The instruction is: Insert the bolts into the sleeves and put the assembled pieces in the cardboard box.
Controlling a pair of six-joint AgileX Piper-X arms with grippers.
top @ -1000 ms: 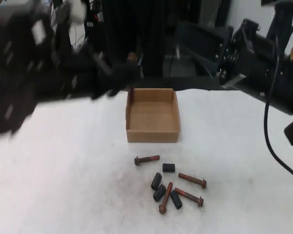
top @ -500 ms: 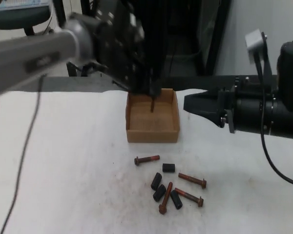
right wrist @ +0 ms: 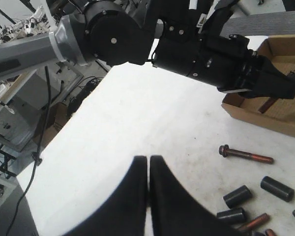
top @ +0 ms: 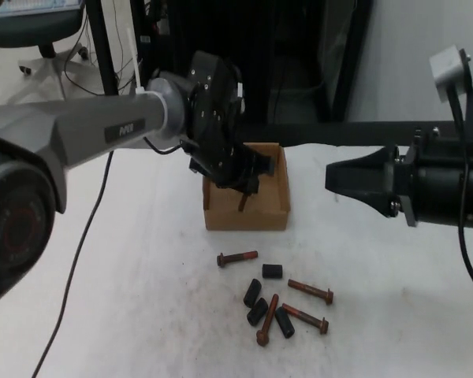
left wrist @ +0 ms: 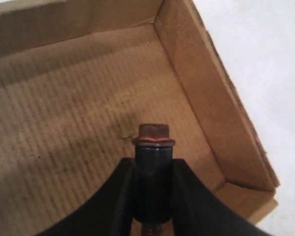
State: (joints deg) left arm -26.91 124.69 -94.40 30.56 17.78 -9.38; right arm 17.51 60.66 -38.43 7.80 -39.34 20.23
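Observation:
My left gripper [top: 241, 183] reaches down into the cardboard box [top: 245, 221] and is shut on an assembled piece [top: 243, 202]. In the left wrist view its fingers [left wrist: 119, 196] clamp a black sleeve [left wrist: 152, 184] with the rusty bolt head [left wrist: 153, 134] sticking out, just above the box floor [left wrist: 64, 113]. My right gripper [top: 329, 176] hovers to the right of the box, shut and holding nothing [right wrist: 148, 160]. The right wrist view shows the left gripper [right wrist: 284, 88] with the piece [right wrist: 268, 104] in the box [right wrist: 255, 116].
Several loose bolts [top: 236, 257] [top: 310, 290] and black sleeves [top: 272, 271] [top: 252, 292] lie on the white bench in front of the box. A bolt [right wrist: 246, 155] and sleeves [right wrist: 278, 188] show near my right gripper. Bare bench lies left and right of the pile.
The left arm swung in over the box and lowered the assembled piece into it. The right gripper drew back a little to the right.

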